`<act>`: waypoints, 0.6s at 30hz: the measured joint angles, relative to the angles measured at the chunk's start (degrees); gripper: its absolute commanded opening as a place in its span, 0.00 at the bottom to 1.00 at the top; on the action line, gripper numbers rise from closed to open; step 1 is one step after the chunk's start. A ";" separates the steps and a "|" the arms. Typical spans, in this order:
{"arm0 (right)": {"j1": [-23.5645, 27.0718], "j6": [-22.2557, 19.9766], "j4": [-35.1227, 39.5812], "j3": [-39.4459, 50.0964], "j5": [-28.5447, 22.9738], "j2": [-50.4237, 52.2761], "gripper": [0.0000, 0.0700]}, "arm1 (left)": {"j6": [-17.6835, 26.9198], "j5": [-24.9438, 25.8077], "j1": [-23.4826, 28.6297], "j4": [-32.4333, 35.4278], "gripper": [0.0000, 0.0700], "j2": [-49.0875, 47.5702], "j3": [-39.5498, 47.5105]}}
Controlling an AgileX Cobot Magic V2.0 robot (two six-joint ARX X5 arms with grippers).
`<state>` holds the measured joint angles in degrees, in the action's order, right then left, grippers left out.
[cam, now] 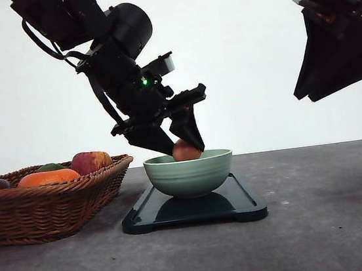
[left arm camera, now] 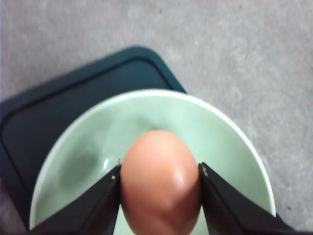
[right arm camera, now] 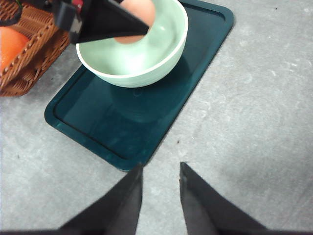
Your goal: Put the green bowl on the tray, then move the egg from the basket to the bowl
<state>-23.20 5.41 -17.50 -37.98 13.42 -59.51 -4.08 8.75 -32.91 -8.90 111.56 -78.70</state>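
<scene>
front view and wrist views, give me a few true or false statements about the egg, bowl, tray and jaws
1. The green bowl sits on the tray. True.
2. The egg lies loose in the basket. False: the left gripper has its jaws shut on it, over the bowl.
3. The right gripper holds the bowl's rim. False: its jaws are open, above bare table beside the tray.
4. The basket is on the left-arm side of the tray. True.
5. The bowl is tipped on its side. False: it stands upright.

My fingers [right arm camera: 122, 200] stand slightly parted above bare table [right arm camera: 254, 112]. Beyond them the green bowl [right arm camera: 142, 63] sits on the tray [right arm camera: 146, 122], the other gripper [right arm camera: 105, 22] pinching the egg [right arm camera: 139, 14] over it.
</scene>
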 measured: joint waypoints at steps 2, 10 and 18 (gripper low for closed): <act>0.00 0.00 0.00 0.00 -0.01 0.00 0.21 | 0.00 0.00 0.00 0.15 0.33 0.33 0.00; 0.00 0.00 0.00 0.00 0.01 0.00 0.21 | 0.00 0.00 -0.02 -0.44 0.33 2.15 0.00; 0.00 0.00 0.00 0.00 -0.01 0.00 0.21 | -0.15 0.01 -0.32 -0.92 0.58 2.15 -0.01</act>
<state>-23.20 5.41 -17.50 -37.98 13.41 -59.51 -4.22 8.77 -33.23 -9.81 113.71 -78.71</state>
